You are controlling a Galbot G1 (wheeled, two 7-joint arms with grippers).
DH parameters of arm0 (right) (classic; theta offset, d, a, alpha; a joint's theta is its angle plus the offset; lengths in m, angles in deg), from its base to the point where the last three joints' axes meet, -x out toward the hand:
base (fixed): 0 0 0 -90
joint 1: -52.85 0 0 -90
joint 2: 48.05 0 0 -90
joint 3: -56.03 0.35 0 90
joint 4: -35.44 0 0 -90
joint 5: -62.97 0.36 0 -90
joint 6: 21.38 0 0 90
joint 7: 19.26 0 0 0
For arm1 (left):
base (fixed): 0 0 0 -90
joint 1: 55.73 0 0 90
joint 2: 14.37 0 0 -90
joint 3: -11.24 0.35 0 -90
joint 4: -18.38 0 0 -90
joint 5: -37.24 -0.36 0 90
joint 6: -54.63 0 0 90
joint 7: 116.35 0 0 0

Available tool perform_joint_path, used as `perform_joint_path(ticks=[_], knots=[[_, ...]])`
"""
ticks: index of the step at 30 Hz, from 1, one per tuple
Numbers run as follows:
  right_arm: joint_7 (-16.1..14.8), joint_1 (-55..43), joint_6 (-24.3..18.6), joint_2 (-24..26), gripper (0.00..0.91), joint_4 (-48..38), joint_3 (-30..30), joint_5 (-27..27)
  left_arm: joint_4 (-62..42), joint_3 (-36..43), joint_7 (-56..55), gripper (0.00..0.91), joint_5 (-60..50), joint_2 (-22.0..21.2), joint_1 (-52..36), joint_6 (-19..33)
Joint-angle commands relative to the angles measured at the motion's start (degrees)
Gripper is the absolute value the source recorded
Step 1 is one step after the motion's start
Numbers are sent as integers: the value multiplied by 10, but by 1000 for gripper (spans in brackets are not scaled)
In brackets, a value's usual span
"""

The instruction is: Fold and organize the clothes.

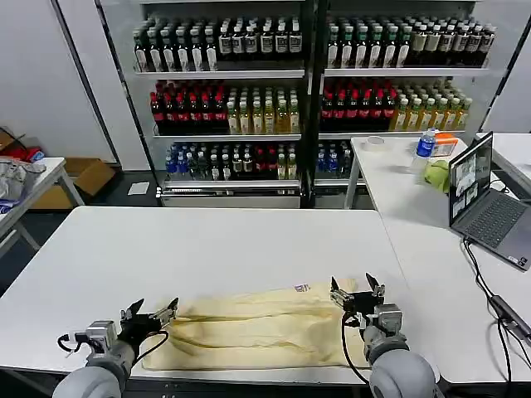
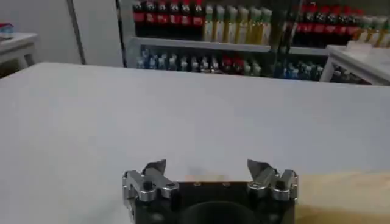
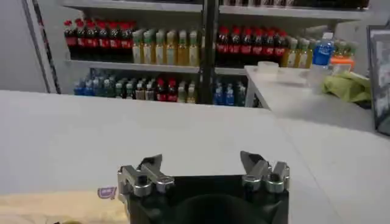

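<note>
The clothes (image 1: 257, 327) are one pale cream-yellow garment, folded into a long band near the front edge of the white table (image 1: 207, 240). A small label shows at its far edge. My left gripper (image 1: 151, 315) hovers open at the garment's left end, nothing between its fingers. My right gripper (image 1: 358, 293) hovers open over the garment's right end, also holding nothing. In the left wrist view my left gripper (image 2: 206, 165) faces bare tabletop, with a strip of the clothes (image 2: 341, 195) beside it. In the right wrist view my right gripper (image 3: 201, 162) has the clothes (image 3: 55, 207) and label at its side.
A second white table (image 1: 431, 215) at the right carries a laptop (image 1: 485, 199), a bottle and a green cloth. A cable (image 1: 485, 290) runs along its front. Shelves of drink bottles (image 1: 307, 91) stand behind. A small table with a grey-white cloth pile (image 1: 12, 178) is at far left.
</note>
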Motion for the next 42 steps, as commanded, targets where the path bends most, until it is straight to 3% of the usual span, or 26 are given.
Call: perform_joint_path(ticks=[1, 18, 20, 21, 22, 23, 42], knots=[[1, 21, -4, -2, 907, 14, 2, -13, 28, -4, -22, 907, -18, -71, 46, 4], [-2, 26, -8, 1, 907, 11, 5, -11, -18, 13, -35, 907, -42, -127, 36, 12], [-2, 25, -8, 2, 907, 11, 5, -9, -21, 13, -35, 695, -40, -131, 35, 13], [-1, 24, -8, 3, 907, 11, 6, -9, -22, 13, -34, 353, -40, -134, 35, 16], [-1, 23, -8, 3, 907, 11, 6, -8, -23, 13, -34, 121, -40, -135, 35, 18], [-1, 23, -8, 4, 907, 11, 6, -7, -24, 14, -35, 30, -40, -137, 35, 22], [1, 14, -10, 7, 907, 6, 7, 1, -31, 6, -28, 20, -28, -152, 37, 48]])
